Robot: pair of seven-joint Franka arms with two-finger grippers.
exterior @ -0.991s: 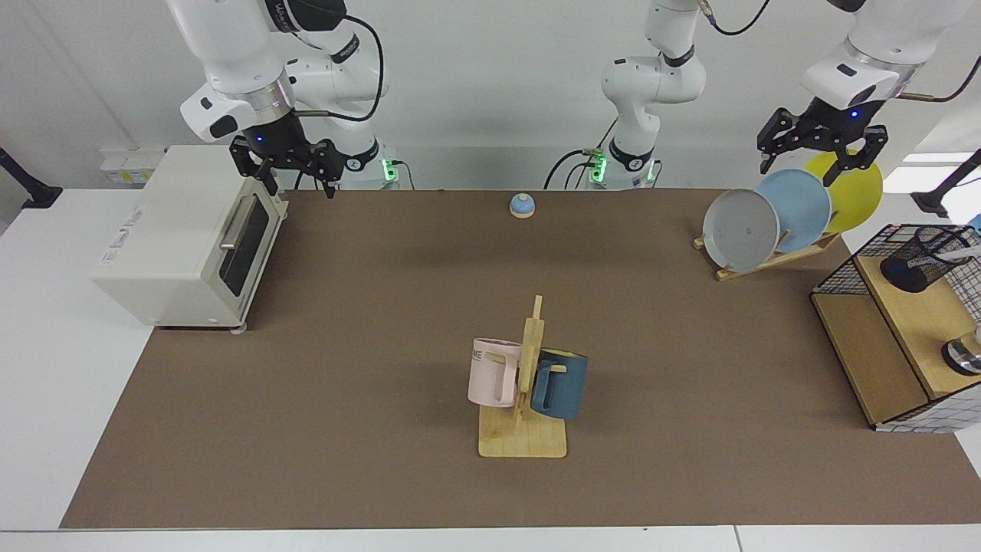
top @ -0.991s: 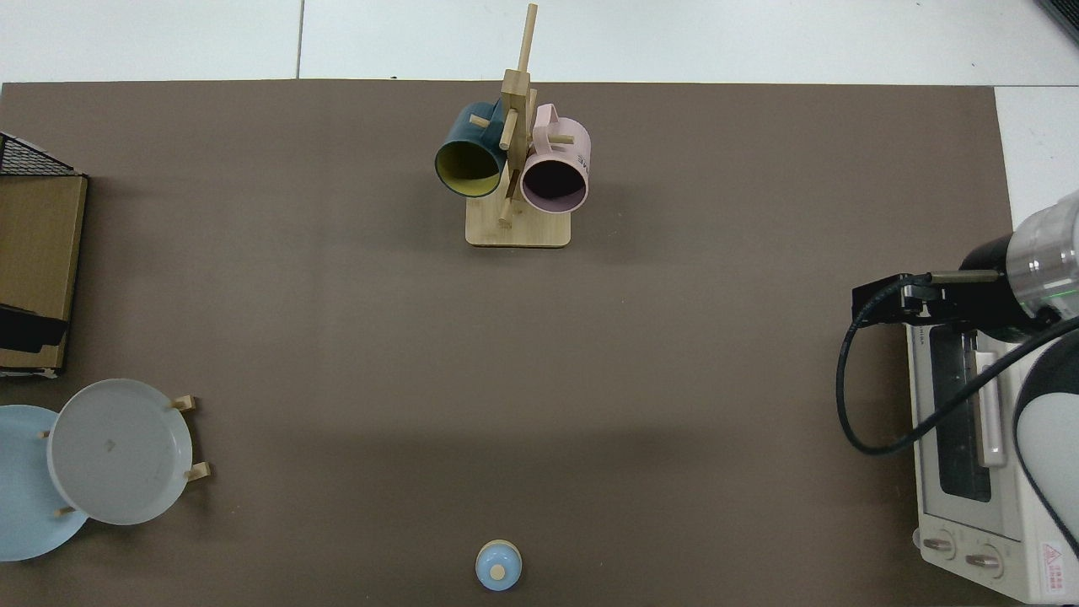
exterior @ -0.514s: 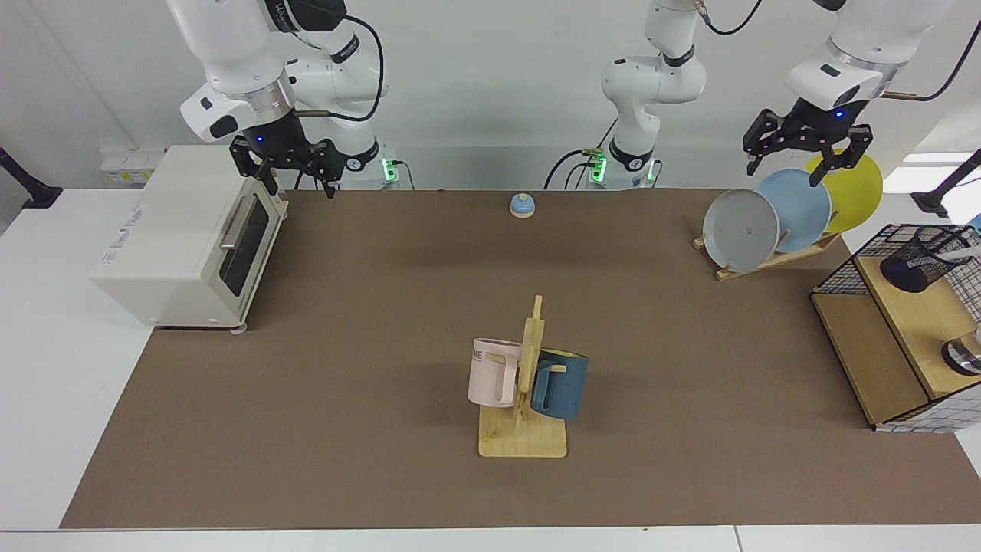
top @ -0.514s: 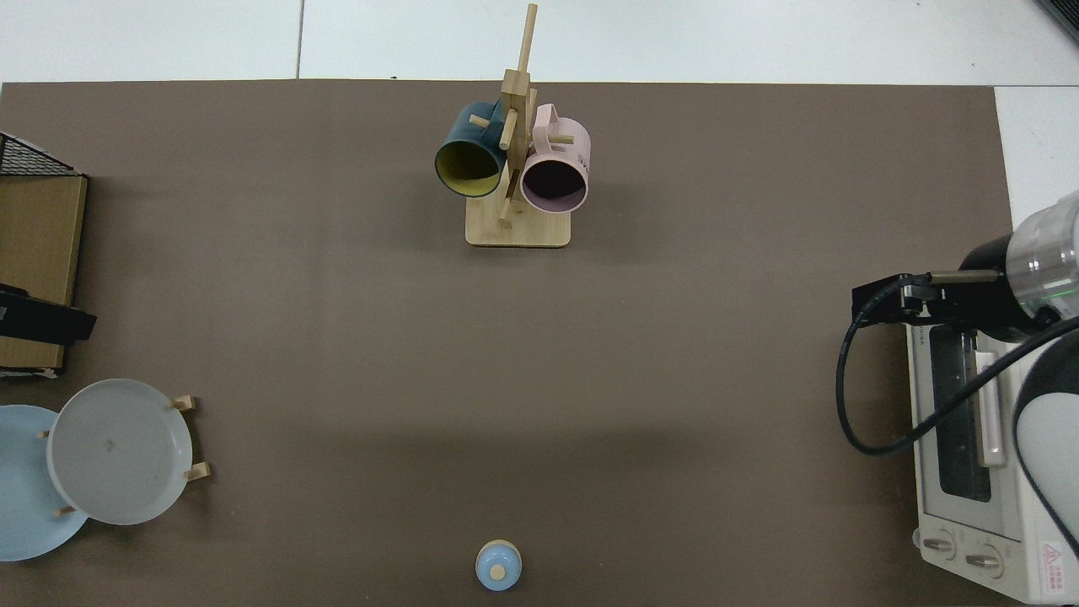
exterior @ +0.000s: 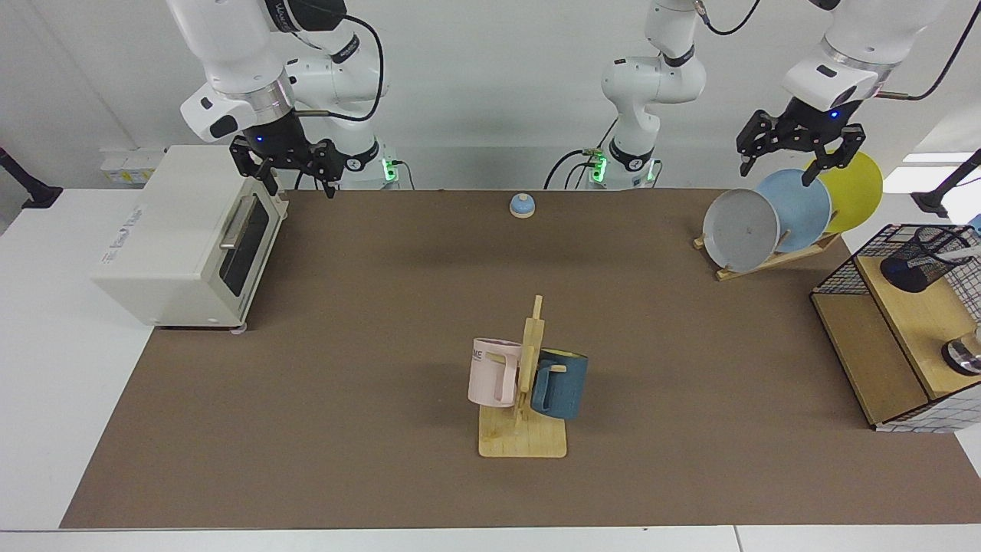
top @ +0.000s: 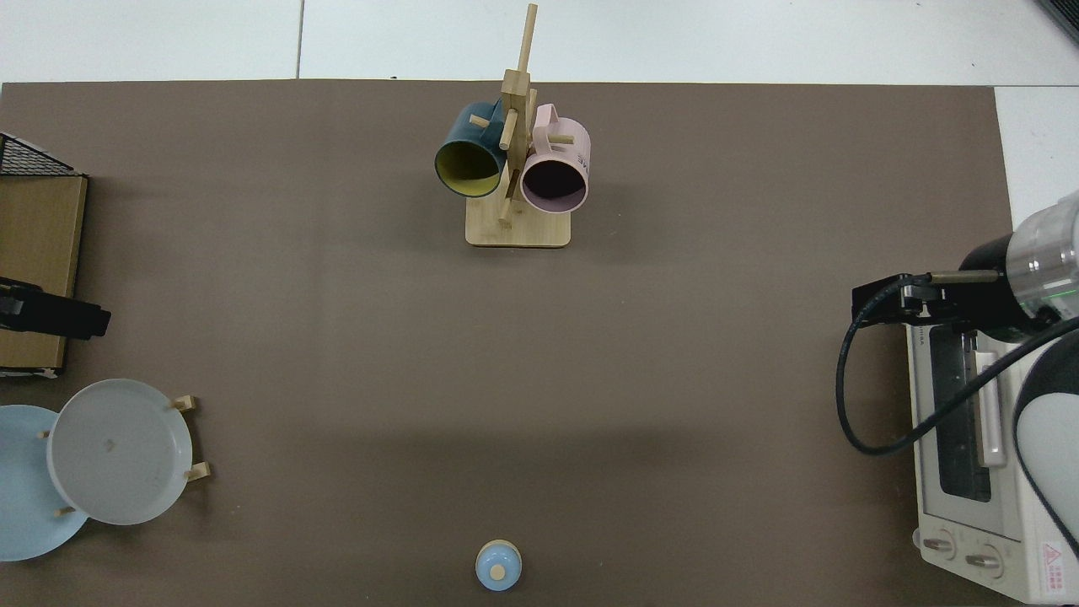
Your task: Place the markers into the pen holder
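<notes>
The pen holder (exterior: pixel 918 259), a black mesh cup, sits tilted on the wooden shelf at the far right of the facing view. A slim white barrel, apparently one of the markers (exterior: pixel 967 251), pokes from its rim and is cut by the frame edge. My left gripper (exterior: pixel 775 172) hangs open and empty, well left of the holder. In the top view the left gripper (top: pixel 55 316) shows as a dark block at the left edge. My right gripper (exterior: pixel 299 185) waits open over the toaster oven's front corner, also seen as the right gripper (top: pixel 893 303) from above.
A white toaster oven (exterior: pixel 180 238) stands at the left. A mug tree (exterior: pixel 525 383) with a pink and a blue mug is mid-table. Grey, blue and yellow plates lean in a rack (exterior: pixel 766 257). A small blue bell (exterior: pixel 522 205) sits at the back, and a wire basket (exterior: pixel 839 264) frames the shelf.
My left gripper has moved left and slightly up in the facing view, still open. The right arm has not moved.
</notes>
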